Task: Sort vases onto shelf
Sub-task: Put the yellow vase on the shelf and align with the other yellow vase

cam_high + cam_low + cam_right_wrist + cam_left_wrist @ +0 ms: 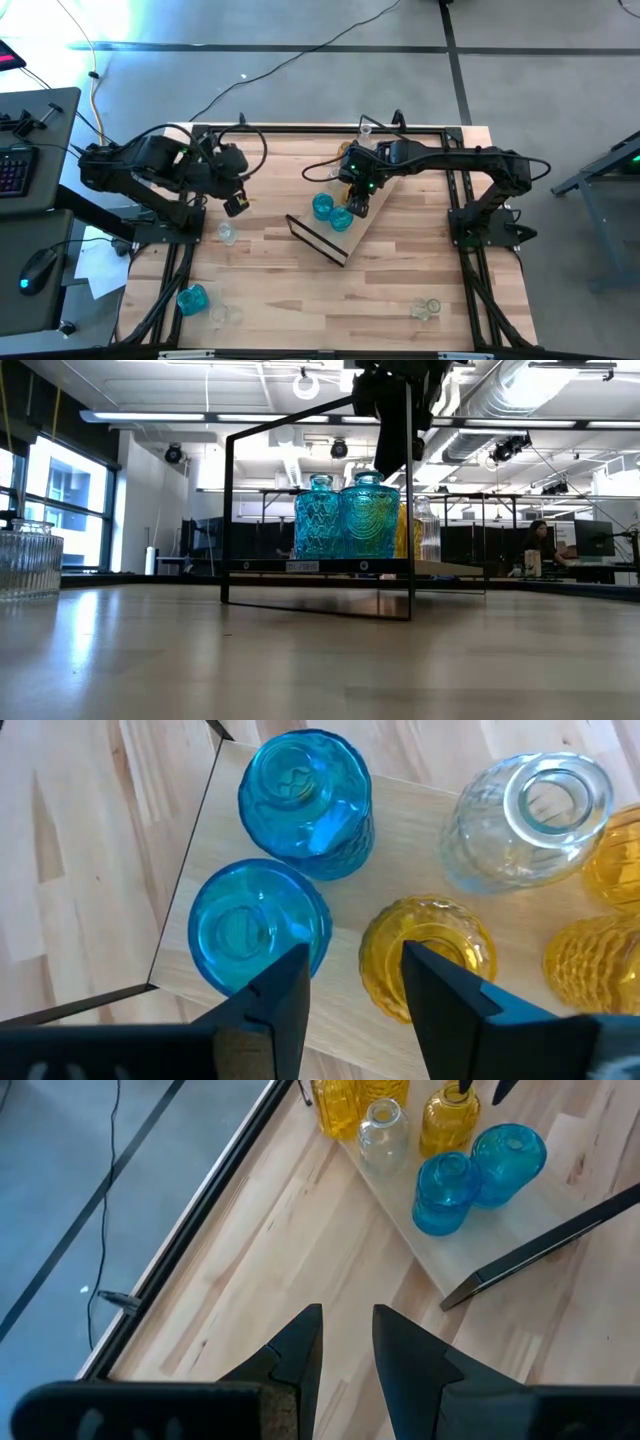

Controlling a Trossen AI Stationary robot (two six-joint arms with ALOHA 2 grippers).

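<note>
- Right pincer [345, 982] hovers over the shelf [362, 222], fingers parted and holding nothing, straddling the gap between a teal vase [260, 925] and an amber vase [428, 955] directly below.
- Left pincer [347, 1342], slightly open and empty, waits over the counter [280, 290]; loose clear vase [228, 233] lies nearest it.

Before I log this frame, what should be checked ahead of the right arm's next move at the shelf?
1. Right gripper open above the amber vase: ok.
2. Amber vase upright on the shelf: ok.
3. Two teal vases upright, near the shelf's end: ok.
4. Fingers free of the amber vase: cannot tell.
5. Left gripper open, empty, away from the shelf: ok.
6. All vases shelved: not ok; a teal vase lies on the table.
</note>
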